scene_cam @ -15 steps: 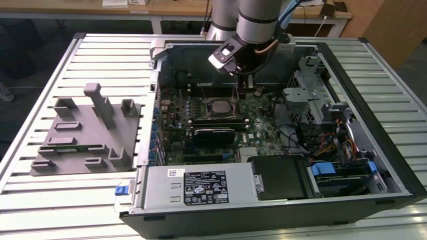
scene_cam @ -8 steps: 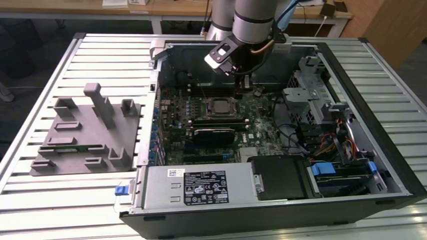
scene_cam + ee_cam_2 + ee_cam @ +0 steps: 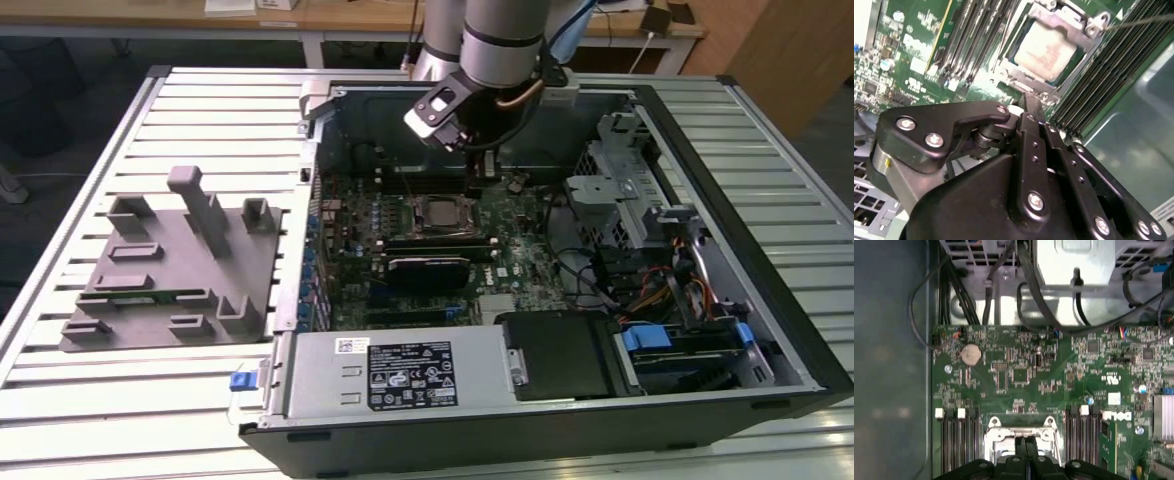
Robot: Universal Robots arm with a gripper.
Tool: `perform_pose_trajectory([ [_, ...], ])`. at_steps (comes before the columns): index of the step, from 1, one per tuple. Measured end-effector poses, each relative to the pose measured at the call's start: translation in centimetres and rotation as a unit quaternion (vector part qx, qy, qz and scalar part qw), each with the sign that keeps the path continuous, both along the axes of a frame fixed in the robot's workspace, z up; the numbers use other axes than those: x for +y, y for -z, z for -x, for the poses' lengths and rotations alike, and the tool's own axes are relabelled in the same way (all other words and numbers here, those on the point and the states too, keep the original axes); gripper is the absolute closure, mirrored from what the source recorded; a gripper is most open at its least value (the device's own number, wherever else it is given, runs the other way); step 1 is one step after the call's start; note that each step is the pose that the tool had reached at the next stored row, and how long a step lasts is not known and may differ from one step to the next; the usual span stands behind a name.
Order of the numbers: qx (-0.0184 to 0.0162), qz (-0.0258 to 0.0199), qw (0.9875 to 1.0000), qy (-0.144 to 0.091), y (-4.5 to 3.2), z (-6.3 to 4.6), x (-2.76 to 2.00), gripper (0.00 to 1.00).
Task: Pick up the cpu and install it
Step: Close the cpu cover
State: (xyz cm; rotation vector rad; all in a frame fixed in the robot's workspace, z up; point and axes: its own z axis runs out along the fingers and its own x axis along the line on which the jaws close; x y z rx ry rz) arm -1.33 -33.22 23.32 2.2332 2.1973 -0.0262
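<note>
The cpu (image 3: 445, 213) lies flat in its socket (image 3: 1089, 27), in the middle of the exterior view, which may be why the gripper (image 3: 1027, 104) over it is pinched tight on nothing.

Exterior cam high, looks down on whole case (image 3: 534, 440). Both wrist cams peek past my gripper (image 3: 1026, 439), close, sharing socket (image 3: 1004, 432).

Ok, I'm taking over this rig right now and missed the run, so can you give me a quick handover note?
Gripper: shut, nothing in it, at the edge of the socket.
Cpu: lying in that socket on the motherboard, silver top up.
Done: cpu is picked up and set in the socket.
Left: whether it is latched cannot be told.
</note>
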Motion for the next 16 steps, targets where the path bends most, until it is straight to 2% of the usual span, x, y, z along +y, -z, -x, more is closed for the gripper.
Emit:
perform_pose_trajectory([
  [4,0.0,0.0,1.0,0.0,0.13,1.1,0.0,0.89],
  [16,0.0,0.0,1.0,0.0,0.7,3.2,-0.06,0.89],
])
